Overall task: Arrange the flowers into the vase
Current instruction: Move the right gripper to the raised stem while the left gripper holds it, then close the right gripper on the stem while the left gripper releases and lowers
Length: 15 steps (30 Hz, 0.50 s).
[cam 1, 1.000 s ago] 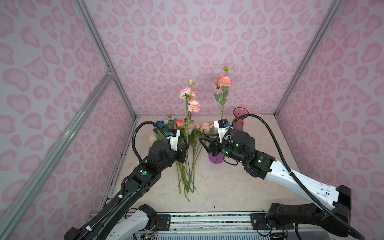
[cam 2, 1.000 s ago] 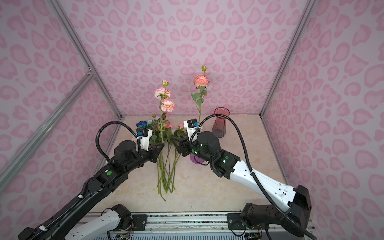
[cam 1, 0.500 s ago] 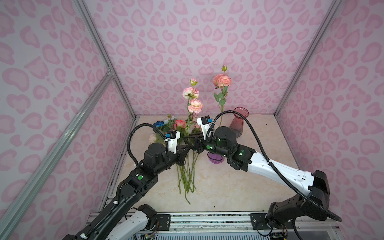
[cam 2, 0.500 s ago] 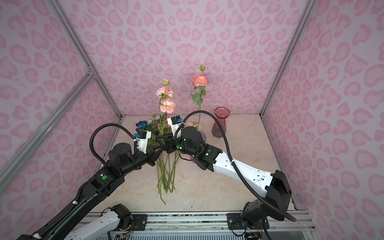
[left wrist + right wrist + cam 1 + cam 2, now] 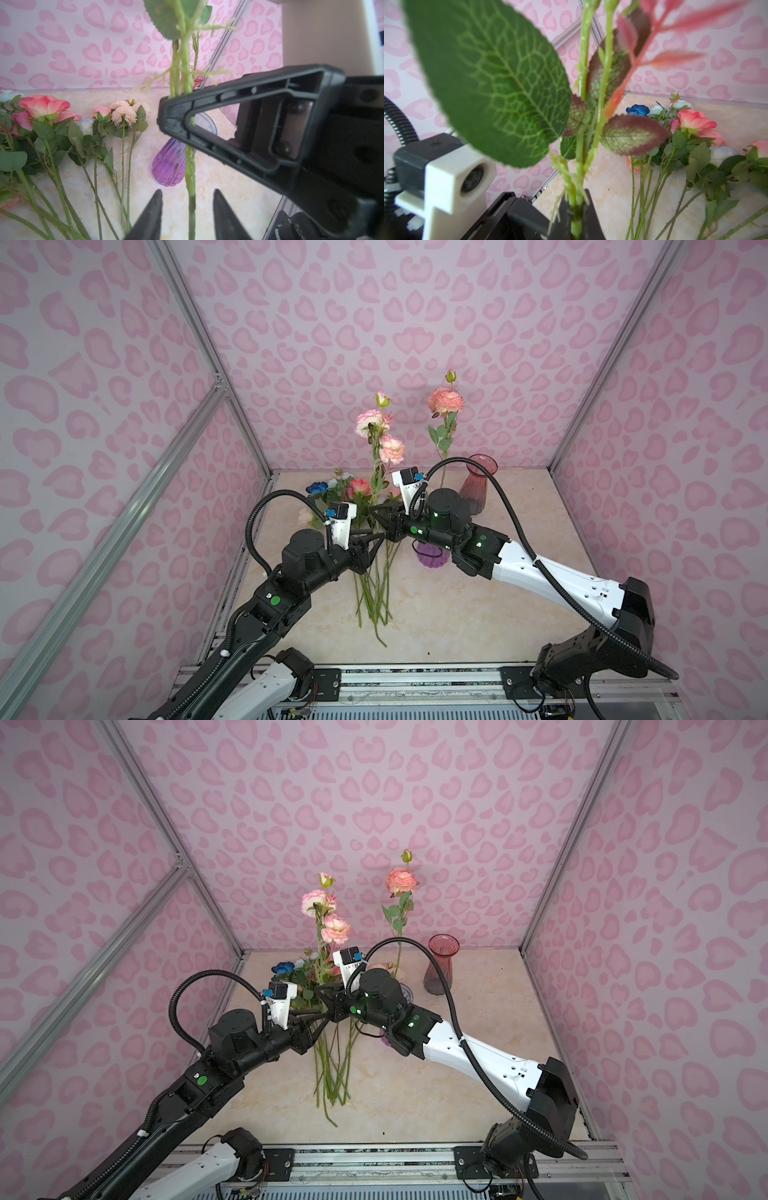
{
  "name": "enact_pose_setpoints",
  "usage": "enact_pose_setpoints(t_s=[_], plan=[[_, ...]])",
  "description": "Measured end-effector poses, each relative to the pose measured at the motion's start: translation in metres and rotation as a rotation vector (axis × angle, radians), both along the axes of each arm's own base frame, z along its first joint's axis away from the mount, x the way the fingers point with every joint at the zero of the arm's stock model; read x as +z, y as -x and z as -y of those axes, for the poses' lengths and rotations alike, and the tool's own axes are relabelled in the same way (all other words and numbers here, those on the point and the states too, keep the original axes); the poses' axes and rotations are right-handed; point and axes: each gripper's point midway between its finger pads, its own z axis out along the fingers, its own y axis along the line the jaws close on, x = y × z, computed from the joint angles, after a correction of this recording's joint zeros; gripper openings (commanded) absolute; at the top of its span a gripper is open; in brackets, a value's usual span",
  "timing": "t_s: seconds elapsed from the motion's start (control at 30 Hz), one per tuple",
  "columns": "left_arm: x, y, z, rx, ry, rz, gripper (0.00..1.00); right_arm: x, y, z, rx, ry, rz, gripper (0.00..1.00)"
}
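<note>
**R claw grips the pink stem, L claw open**

The right gripper (image 5: 373,511) is clenched on the green stem of the pink two-bloom flower (image 5: 392,449), which stands upright above the table (image 5: 478,614). The left gripper (image 5: 187,191) is released. Its fingers (image 5: 152,209) stand apart w/ the same stem between them, lower down, not touching. The other flowers (image 5: 376,593), except one standing in the purple vase, lie in a pile on the table. The purple vase (image 5: 430,558) stands just beside them, under the right arm.
</note>
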Motion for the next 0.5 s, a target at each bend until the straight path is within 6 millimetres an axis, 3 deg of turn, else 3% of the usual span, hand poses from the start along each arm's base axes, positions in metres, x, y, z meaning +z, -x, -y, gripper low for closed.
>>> enact_pose_setpoints(t_s=[0.2, 0.33, 0.5], plan=[[0.005, 0.006, -0.025, 0.108, 0.026, 0.03, 0.77, 0.029, -0.004, 0.002, -0.016, 0.025, 0.072, 0.04], [0.0, 0.009, -0.047, 0.206, 0.052, 0.032, 0.78, 0.056, -0.01, 0.002, -0.039, 0.044, 0.152, 0.04], [-0.019, 0.01, -0.068, 0.318, 0.047, -0.019, 0.8, 0.064, -0.015, 0.01, -0.085, 0.094, 0.203, 0.04]])
